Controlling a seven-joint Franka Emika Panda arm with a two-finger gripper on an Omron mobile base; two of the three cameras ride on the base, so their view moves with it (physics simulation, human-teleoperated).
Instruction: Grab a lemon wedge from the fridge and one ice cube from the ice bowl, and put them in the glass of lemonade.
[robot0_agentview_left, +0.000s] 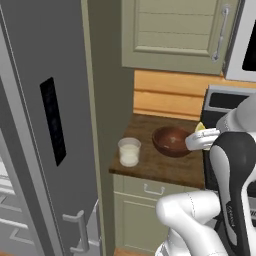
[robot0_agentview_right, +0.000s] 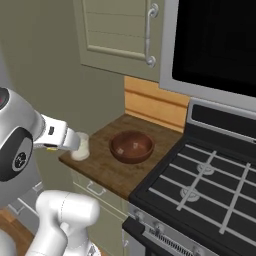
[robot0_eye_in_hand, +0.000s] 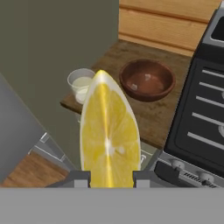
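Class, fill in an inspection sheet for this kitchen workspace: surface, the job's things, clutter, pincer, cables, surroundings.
Surface: wooden counter between fridge and stove.
Job's things: lemon wedge held upright in the pincer; glass of lemonade at the counter's left end; brown bowl beside it, contents too unclear to tell; grey fridge, door open.
Clutter: nothing seen.
Pincer: pincer shut on the lemon wedge, held short of the counter.
Cables: nothing seen.
Surroundings: black stove, sage-green cabinets, wood-panel wall.

Lemon wedge (robot0_eye_in_hand: 109, 135) upright between jaws; glass of lemonade (robot0_agentview_left: 129, 152) on counter.
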